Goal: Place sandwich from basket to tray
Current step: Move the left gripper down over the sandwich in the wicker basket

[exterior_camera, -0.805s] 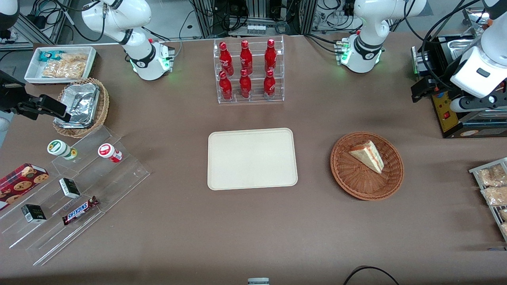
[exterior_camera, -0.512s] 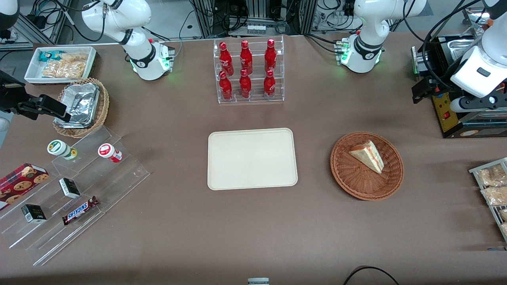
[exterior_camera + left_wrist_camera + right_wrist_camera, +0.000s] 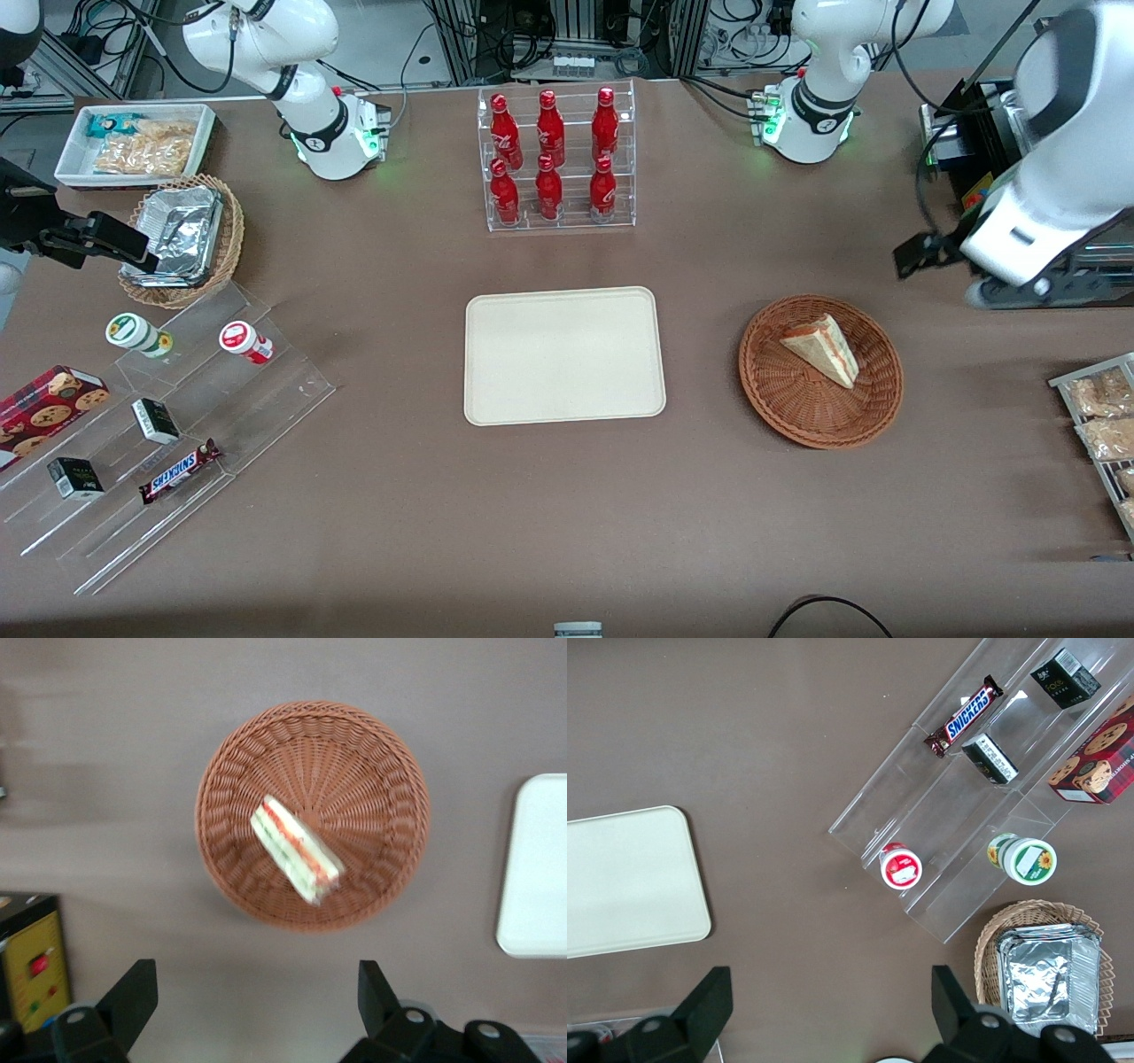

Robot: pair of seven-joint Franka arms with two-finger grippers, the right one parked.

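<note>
The claw (image 3: 252, 1005) hangs high above the worktop (image 3: 567, 496), fingers (image 3: 133, 997) spread wide with nothing between them, and the wrist camera looks straight down on the basket (image 3: 372, 771). That is the relation to watch: the sandwich (image 3: 296, 849) lies in the basket, below the claw and a little ahead of the gap between its fingers, not yet centred under it. The wedge's long axis runs on a slant to the line joining the two fingers, so I judge the wrist needs a turn, or the jaws must close across the short, layered side.

In the front view the claw (image 3: 921, 254) sits toward the working arm's end of the worktop, farther from the camera than the basket (image 3: 788, 412). The sandwich (image 3: 822, 349) rests on the weave, leaning toward the rim. The tray (image 3: 564, 356) lies bare, well apart from the basket, toward the parked arm's end.

Readable writing: only "SNICKERS" on the chocolate bar (image 3: 180, 470) on the clear stepped stand (image 3: 266, 390). The red bottles (image 3: 549, 151) carry white script too small to read.
</note>
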